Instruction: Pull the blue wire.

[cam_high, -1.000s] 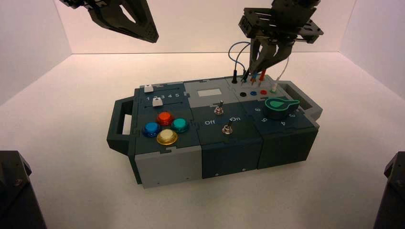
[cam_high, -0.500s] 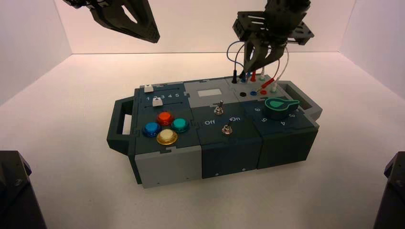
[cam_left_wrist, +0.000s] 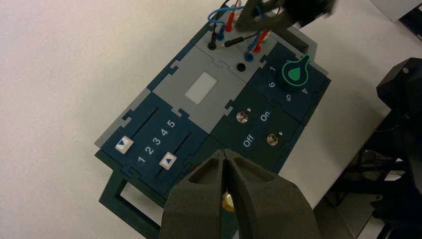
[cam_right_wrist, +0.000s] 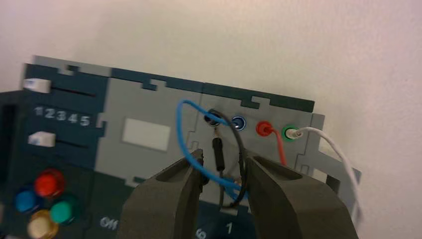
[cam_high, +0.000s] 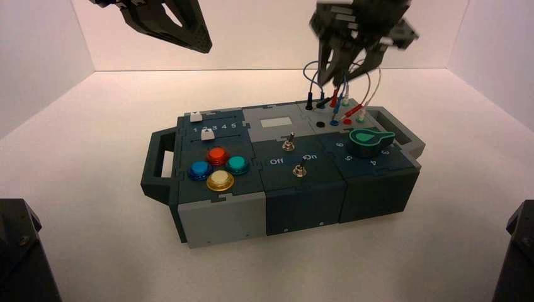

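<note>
Blue, thin, arched jumper wire [cam_right_wrist: 181,130], loose between the widely parted fingers of the right gripper [cam_right_wrist: 221,162]; its front end appears to be out of its socket, so the pull seems done. Left gripper [cam_left_wrist: 224,152], closed, idles to its left.

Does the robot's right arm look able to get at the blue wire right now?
Probably yes: the right gripper is open above the panel with the blue wire arching between its fingers, though a black wire there might get caught too.
</note>
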Available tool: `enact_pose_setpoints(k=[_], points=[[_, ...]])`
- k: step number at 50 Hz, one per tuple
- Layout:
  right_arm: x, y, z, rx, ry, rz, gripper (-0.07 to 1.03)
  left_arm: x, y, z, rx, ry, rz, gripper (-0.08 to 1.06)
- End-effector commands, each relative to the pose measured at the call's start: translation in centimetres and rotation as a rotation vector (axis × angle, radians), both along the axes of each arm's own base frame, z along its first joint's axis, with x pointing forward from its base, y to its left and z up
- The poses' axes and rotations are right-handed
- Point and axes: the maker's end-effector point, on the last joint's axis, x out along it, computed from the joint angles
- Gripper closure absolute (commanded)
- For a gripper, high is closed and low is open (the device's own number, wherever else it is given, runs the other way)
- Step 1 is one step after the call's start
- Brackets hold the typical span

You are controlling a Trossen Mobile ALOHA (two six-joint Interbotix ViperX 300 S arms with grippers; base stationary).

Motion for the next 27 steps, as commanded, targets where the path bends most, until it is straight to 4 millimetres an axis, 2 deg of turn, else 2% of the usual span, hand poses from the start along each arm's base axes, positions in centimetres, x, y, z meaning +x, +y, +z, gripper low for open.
enact_pose_setpoints(k=[1, 6, 14, 19, 27], points=[[-0.1, 0.1, 3.7, 0.048, -0.083, 0.009, 0.56, 0.6, -0.6, 1.6, -0.026, -0.036, -0.007, 1.01], [-1.2, -0.3, 6.0, 0.067, -0.103, 0.019, 0.56, 0.7, -0.7, 1.7, -0.025, -0.044, -0.010, 1.01], [-3.5, -1.2, 8.5, 0.096, -0.133, 0.035, 0.56, 0.7, -0.6, 1.7, -0.022, -0.043, -0.009, 1.01], [-4.9, -1.8, 8.8, 0.097, -0.128, 0.041, 0.56, 0.6, -0.5, 1.6, -0.018, -0.040, -0.009, 1.01], [-6.6, -2.6, 7.9, 0.080, -0.081, 0.051, 0.56, 0.6, -0.6, 1.8, -0.018, -0.040, -0.011, 1.01]])
